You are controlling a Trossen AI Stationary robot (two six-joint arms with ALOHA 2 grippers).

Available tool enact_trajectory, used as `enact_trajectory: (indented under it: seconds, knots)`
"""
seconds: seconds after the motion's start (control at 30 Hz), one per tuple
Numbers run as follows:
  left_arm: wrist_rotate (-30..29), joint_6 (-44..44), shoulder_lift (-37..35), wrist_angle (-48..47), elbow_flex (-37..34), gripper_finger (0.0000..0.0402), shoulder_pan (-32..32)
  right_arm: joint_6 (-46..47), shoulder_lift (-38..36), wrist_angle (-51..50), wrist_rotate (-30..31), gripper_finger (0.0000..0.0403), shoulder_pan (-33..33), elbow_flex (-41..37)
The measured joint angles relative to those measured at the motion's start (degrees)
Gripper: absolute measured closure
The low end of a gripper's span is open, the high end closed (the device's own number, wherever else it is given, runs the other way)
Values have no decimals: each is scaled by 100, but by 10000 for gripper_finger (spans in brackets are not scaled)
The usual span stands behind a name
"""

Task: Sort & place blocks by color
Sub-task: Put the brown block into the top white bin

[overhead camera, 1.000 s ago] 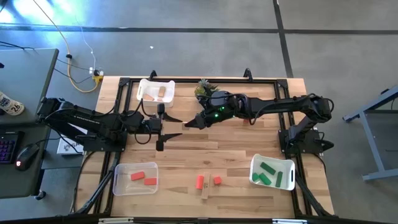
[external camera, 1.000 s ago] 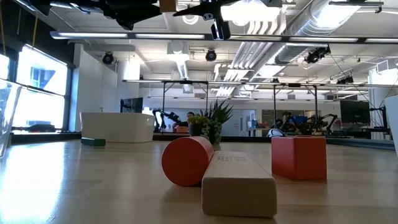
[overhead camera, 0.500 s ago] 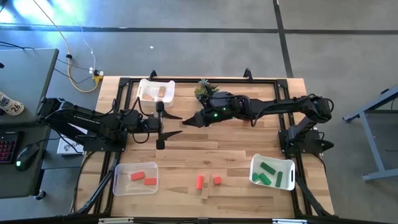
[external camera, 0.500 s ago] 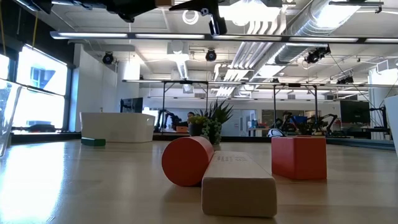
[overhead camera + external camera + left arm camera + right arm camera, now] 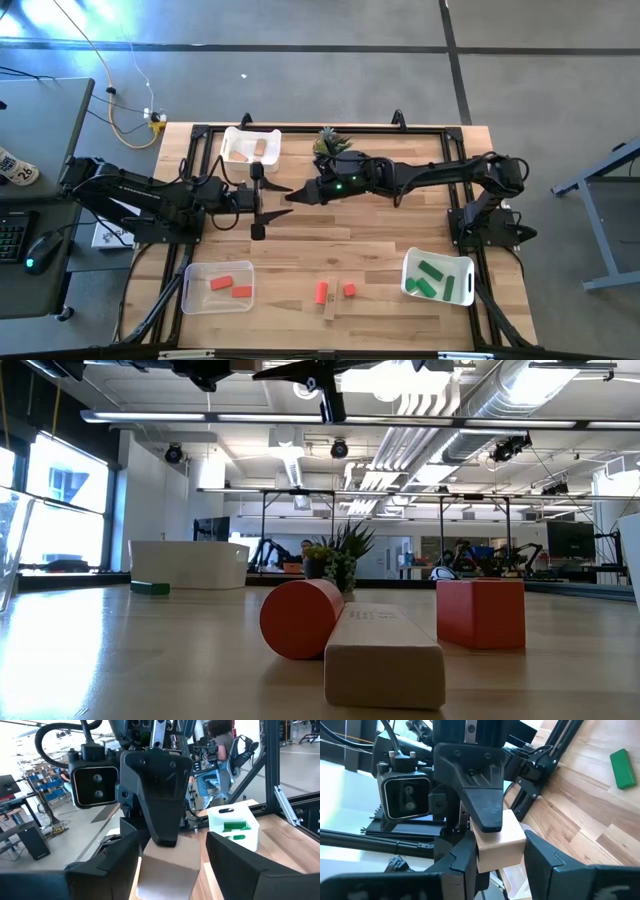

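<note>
High view: both arms meet in the air over the desk [image 5: 400, 225], a little toward 11 o'clock from its middle, tips facing each other. The right end effector [image 5: 297, 197] is clamped on a tan block [image 5: 500, 842]. The left end effector [image 5: 284, 200] has its fingers apart and straddles the same block, with a slim gap showing on one side in the left wrist view. I judge this to be a handover in mid-air, with the left not yet gripping.

Sorting looks well under way:
- The white bin [image 5: 236, 134] at 11 o'clock holds tan pieces.
- The clear bin [image 5: 195, 290] at 7 o'clock holds two red pieces.
- The second white bin [image 5: 410, 262] at 4 o'clock holds several green pieces.

Loose on the desk near 6 o'clock lie a red cylinder [image 5: 321, 292], a red cube [image 5: 349, 289] and a tan bar [image 5: 330, 308], close together. The right wrist view also shows one green block [image 5: 622, 768] lying on the bare wood. It does not show in the high view.

By my reading, what is left is the held block, probably bound for the 11 o'clock bin, then those four strays. A plant [image 5: 328, 141] stands at 12 o'clock, beside the right arm.
</note>
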Motion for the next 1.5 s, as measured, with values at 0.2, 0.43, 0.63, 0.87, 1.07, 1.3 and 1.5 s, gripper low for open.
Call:
enact_trajectory:
  seconds: [0.2,0.43,0.63,0.87,1.07,1.3,1.5]
  knots:
    - [7,-7,0,-26,0,217,0,-10,-13,43,-20,302,2,0]
    - [11,9,0,-171,2,268,0,-123,-13,-25,-19,303,2,0]
    - [-125,1,-2,-195,4,292,0,-334,-13,-31,126,262,-6,0]
    - [-732,-81,-2,-870,6,292,0,-950,-14,-153,236,174,-180,0]
    - [-1340,-803,2,-2016,2,292,399,-1483,-22,-195,217,153,-523,0]
    - [-1342,-1548,2,-2678,2,291,1457,-1936,-22,-258,-257,152,-955,2]
    - [-1120,-1725,2,-2998,2,290,2430,-2211,-22,-441,-437,151,-1281,9]
